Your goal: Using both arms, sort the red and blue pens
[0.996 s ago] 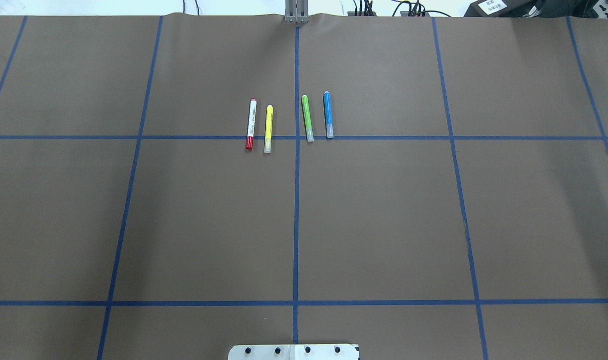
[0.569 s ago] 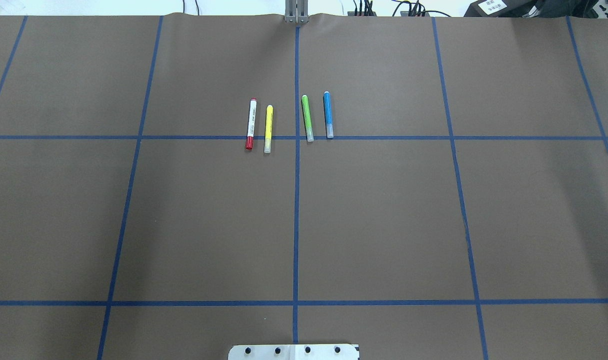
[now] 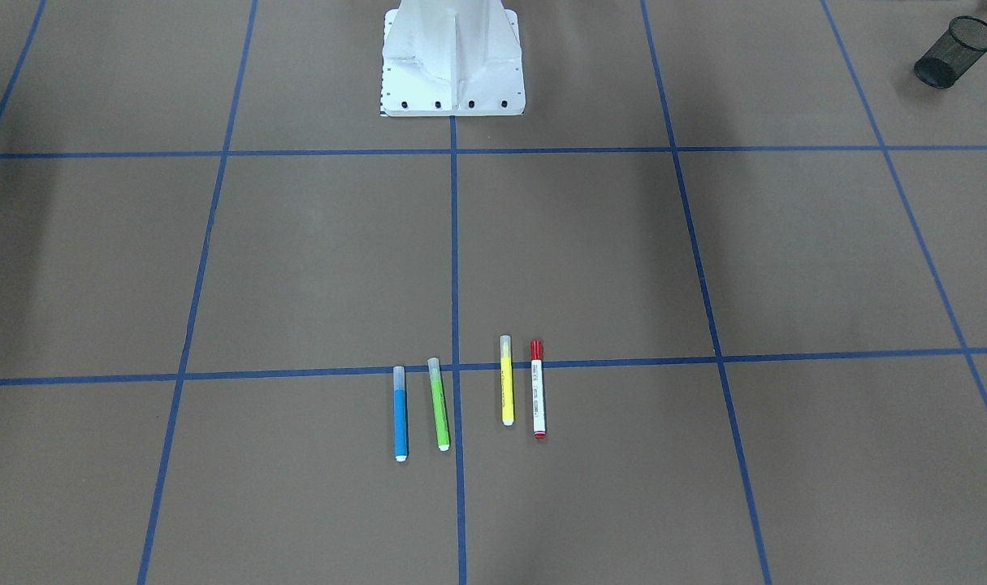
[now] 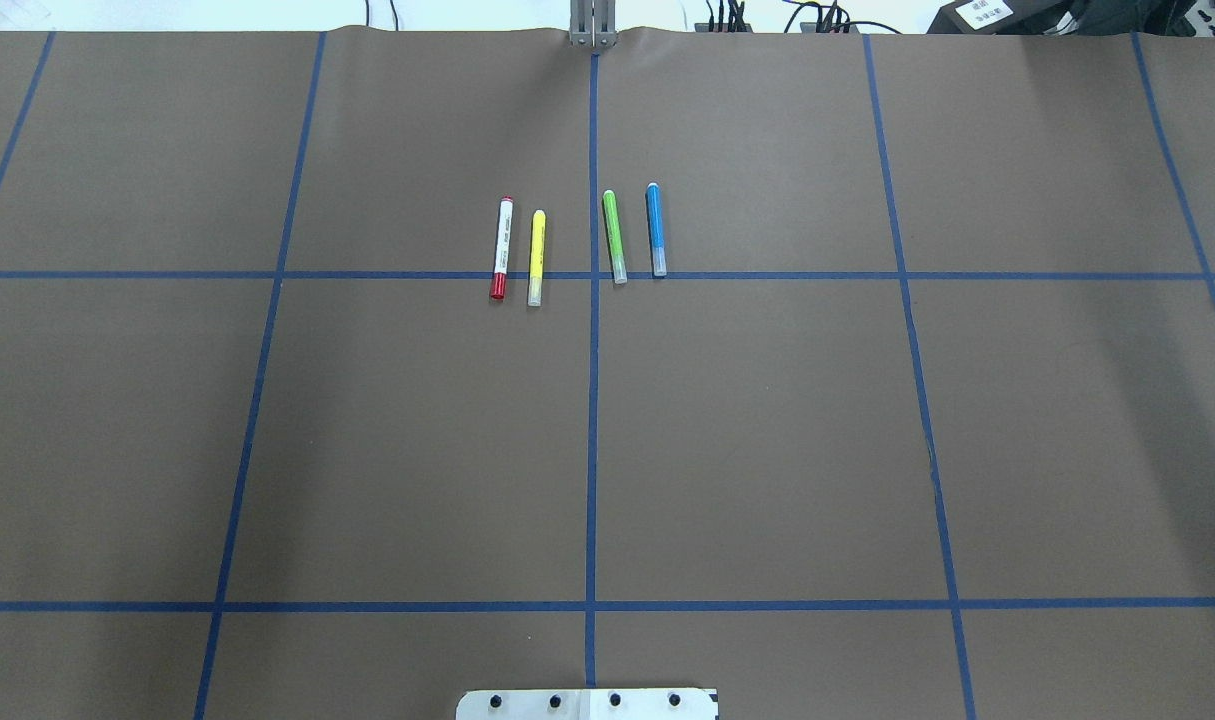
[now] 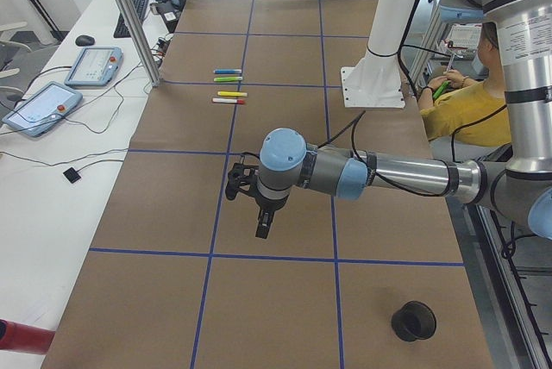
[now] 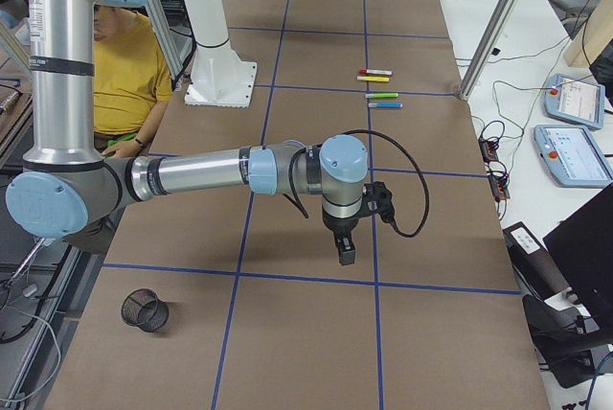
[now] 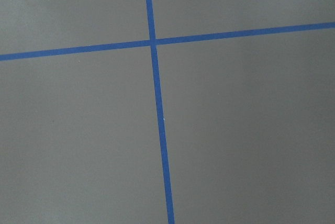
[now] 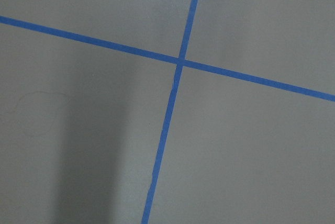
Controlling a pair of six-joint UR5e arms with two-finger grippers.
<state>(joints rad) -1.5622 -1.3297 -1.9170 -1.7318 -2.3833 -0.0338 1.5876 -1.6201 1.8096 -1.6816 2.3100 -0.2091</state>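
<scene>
Four markers lie side by side near the table's centre line. The red pen [image 4: 502, 248] [image 3: 538, 388] has a white barrel and a red cap; it is the outermost on my left side. The blue pen [image 4: 656, 229] [image 3: 400, 413] is the outermost on my right side. Both arms hang far from them over bare table. The left gripper [image 5: 263, 229] shows only in the exterior left view and the right gripper [image 6: 343, 255] only in the exterior right view, both pointing down; I cannot tell if either is open or shut. The wrist views hold only brown paper and blue tape.
A yellow marker [image 4: 536, 257] and a green marker [image 4: 614, 236] lie between the two pens. A black mesh cup [image 3: 946, 53] [image 5: 412, 321] lies tipped at my left end, another mesh cup [image 6: 145, 309] at my right end. A person in yellow [image 6: 124, 75] sits behind the white robot base [image 3: 452, 65].
</scene>
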